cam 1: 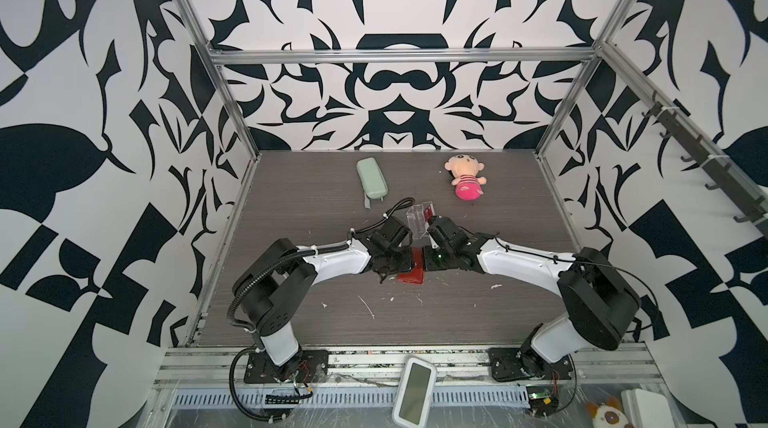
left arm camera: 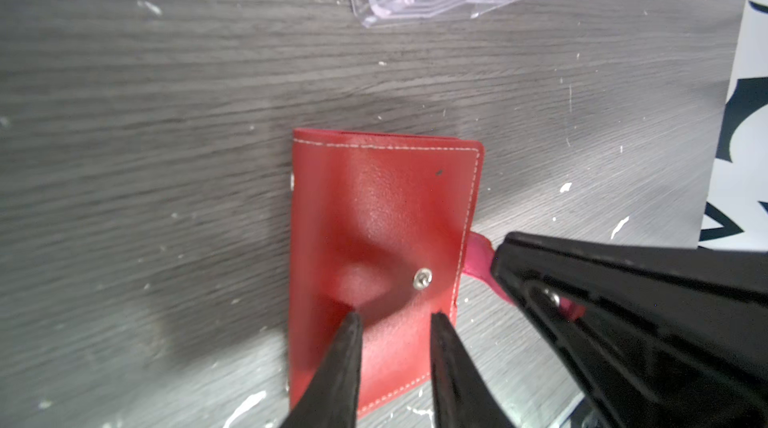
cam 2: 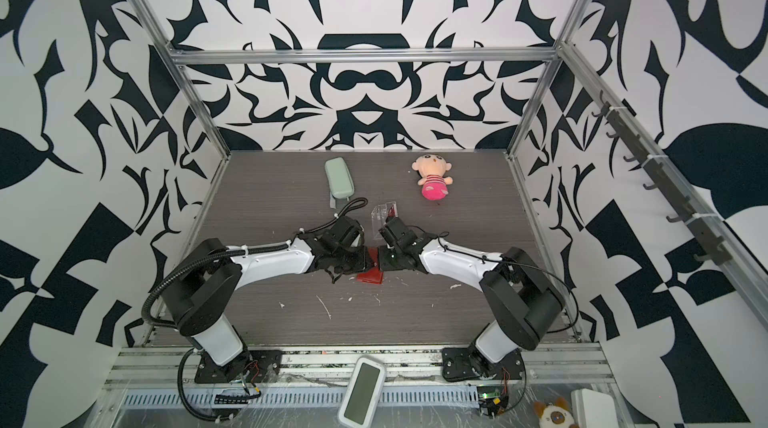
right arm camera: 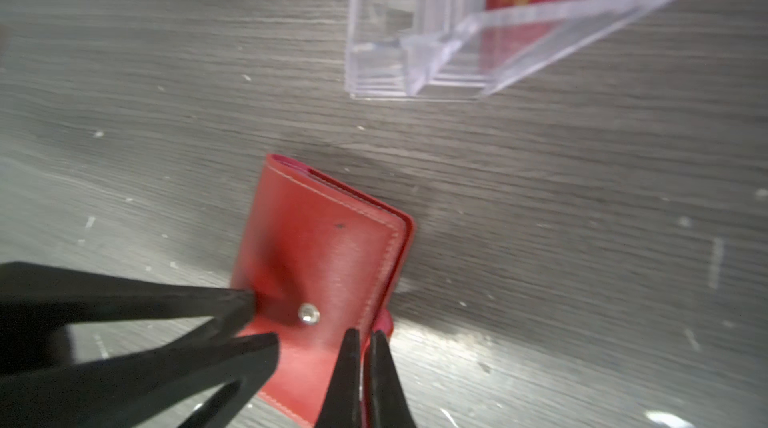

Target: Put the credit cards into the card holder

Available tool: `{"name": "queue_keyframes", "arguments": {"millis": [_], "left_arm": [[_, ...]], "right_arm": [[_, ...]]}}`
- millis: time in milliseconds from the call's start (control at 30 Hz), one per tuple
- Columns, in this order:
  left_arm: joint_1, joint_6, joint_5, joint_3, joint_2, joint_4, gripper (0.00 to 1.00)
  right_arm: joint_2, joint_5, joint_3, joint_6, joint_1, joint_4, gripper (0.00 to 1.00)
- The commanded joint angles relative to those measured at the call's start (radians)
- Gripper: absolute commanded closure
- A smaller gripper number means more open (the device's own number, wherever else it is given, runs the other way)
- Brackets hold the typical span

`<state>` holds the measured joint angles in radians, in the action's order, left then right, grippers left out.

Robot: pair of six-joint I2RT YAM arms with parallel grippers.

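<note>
The supple card holder (left arm camera: 382, 205) is dented under part-open, empty left jaws. Its snap tab (left arm camera: 478, 253), the likely hold, is pinched in closed right jaws.

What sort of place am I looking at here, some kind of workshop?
Probably a robot test booth rather than a workshop: two robot arms bolted to a metal rail, an aluminium frame lined with black-and-white patterned walls, and odd props like a plush doll.
</note>
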<state>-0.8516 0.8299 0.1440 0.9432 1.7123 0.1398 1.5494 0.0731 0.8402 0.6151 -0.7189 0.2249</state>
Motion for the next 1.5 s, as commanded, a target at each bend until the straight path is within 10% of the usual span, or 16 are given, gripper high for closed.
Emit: {"name": "queue_keyframes", "arguments": {"millis": [0,367,600,900,1467], "left_arm": [[0.002,0.021,0.006,-0.022,0.015,-0.012,0.73],[0.002,0.035,-0.011,-0.053,-0.005,-0.025,0.79],[0.002,0.044,-0.022,-0.064,0.004,-0.022,0.79],[0.002,0.054,-0.060,-0.060,0.011,0.018,0.80],[0.002,0.032,-0.052,-0.047,-0.008,0.030,0.81]], "right_arm": [[-0.013,0.055,-0.003,0.030,0.005,-0.084,1.00],[0.069,0.128,-0.005,0.047,0.005,-0.145,1.00],[0.064,0.138,-0.005,0.055,0.006,-0.158,0.71],[-0.016,0.135,0.016,0.055,0.006,-0.128,0.57],[-0.091,0.208,-0.103,0.044,0.159,-0.089,0.65]]}}
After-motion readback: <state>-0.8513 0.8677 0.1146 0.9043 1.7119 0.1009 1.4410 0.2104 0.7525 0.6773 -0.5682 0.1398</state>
